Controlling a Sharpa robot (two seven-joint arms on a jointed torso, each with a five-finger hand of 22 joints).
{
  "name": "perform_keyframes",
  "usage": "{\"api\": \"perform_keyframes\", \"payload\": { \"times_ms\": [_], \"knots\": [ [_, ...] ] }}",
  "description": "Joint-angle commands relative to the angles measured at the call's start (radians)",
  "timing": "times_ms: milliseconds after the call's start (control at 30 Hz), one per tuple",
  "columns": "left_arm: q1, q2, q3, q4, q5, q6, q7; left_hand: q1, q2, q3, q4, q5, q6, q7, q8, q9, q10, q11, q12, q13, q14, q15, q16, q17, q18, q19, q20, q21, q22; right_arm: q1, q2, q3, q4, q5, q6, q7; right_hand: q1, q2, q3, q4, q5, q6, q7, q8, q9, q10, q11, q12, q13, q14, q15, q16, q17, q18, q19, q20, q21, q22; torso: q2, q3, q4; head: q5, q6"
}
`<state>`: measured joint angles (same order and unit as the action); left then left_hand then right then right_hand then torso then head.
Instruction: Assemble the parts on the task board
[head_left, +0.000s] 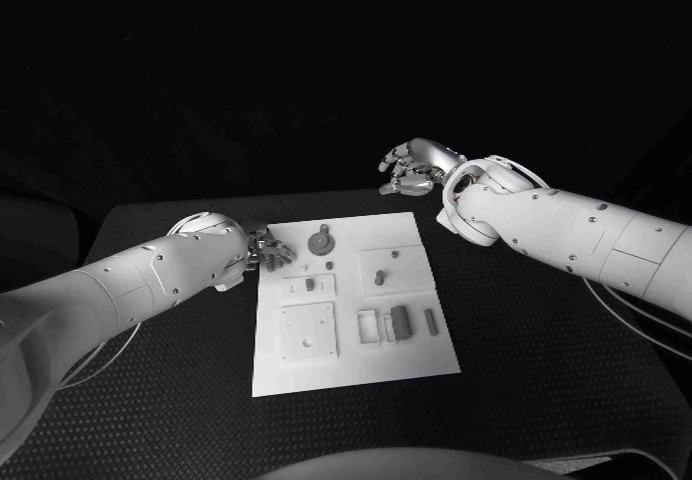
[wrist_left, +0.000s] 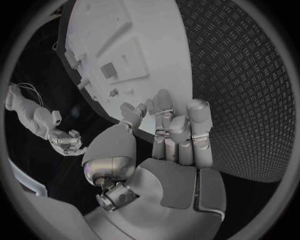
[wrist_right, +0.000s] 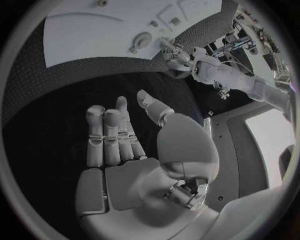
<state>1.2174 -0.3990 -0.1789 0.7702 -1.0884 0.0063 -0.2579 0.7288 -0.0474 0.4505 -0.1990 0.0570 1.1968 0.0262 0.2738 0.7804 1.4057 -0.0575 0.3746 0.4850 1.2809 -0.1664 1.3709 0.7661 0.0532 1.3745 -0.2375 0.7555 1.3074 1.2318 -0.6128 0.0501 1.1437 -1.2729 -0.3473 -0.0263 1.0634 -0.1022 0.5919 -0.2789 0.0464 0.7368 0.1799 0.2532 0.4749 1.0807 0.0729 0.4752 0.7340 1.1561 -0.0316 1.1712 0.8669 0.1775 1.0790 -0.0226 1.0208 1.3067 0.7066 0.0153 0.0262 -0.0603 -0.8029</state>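
The white task board (head_left: 346, 365) lies in the middle of the black table. Several small grey parts sit on it: a round piece with a stem (head_left: 322, 240) at the far end, a small peg (head_left: 378, 277) in the middle, and upright blocks (head_left: 401, 320) toward the right side. My left hand (head_left: 267, 250) is at the board's far left edge, fingers reaching onto the rim and holding nothing (wrist_left: 169, 145). My right hand (head_left: 411, 165) hangs beyond the board's far right corner, apart from it, fingers stretched and empty (wrist_right: 125, 145).
A square plate with a hole (head_left: 307, 330) sits on the board's near left part. Black textured table (head_left: 548, 380) surrounds the board on all sides. My right forearm (head_left: 577, 235) crosses above the table's right side.
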Motion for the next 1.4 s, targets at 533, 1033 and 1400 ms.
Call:
{"api": "perform_keyframes", "payload": {
  "times_ms": [533,1033,1400],
  "knots": [
    [0.0,0.0,0.003,0.001,0.057,0.025,0.002,0.096,0.087,0.112,-0.061,0.004,-0.004,0.01,-0.002,0.01,-0.005,0.003,0.004,0.008,0.007,0.002,-0.011,0.01,0.056,0.011,-0.002,0.002,0.017,0.0,0.001,0.0,-0.003,-0.008,0.019,-0.002,-0.009,0.0,-0.001,0.002,0.002,-0.004,0.011,0.004,0.0,0.0,0.004,-0.003,0.002,-0.005,-0.002,-0.002,-0.001,0.084,0.004,-0.005,-0.005,0.001,0.0,0.0012,-0.0013,0.003,-0.001],
    [0.001,-0.012,0.008,0.011,0.079,0.033,0.002,0.112,0.108,0.15,-0.068,0.009,-0.004,0.012,-0.002,0.014,-0.006,0.004,0.005,0.011,0.009,0.003,-0.014,0.013,0.052,0.013,-0.003,0.003,0.017,-0.001,0.003,0.0,-0.012,-0.008,0.021,-0.002,-0.01,0.0,-0.001,0.003,0.002,-0.004,0.012,0.004,0.0,0.0,0.005,-0.003,0.002,-0.006,-0.002,-0.002,-0.001,0.084,0.004,-0.005,-0.005,0.001,0.0,0.0016,-0.0001,0.004,-0.002],
    [0.012,-0.088,0.06,0.119,0.113,0.032,-0.011,0.115,0.108,0.158,-0.076,-0.002,-0.003,0.012,-0.002,0.016,-0.005,0.004,0.006,0.012,0.01,0.003,-0.013,0.016,0.05,0.013,-0.003,0.005,0.018,0.0,-0.005,0.0,-0.022,-0.008,0.023,-0.003,-0.01,0.0,-0.001,0.003,0.002,-0.004,0.012,0.004,0.0,0.0,0.005,-0.003,0.002,-0.006,-0.002,-0.002,-0.001,0.084,0.004,-0.005,-0.005,0.001,-0.002,-0.0008,0.004,0.006,-0.001]
  ]
}}
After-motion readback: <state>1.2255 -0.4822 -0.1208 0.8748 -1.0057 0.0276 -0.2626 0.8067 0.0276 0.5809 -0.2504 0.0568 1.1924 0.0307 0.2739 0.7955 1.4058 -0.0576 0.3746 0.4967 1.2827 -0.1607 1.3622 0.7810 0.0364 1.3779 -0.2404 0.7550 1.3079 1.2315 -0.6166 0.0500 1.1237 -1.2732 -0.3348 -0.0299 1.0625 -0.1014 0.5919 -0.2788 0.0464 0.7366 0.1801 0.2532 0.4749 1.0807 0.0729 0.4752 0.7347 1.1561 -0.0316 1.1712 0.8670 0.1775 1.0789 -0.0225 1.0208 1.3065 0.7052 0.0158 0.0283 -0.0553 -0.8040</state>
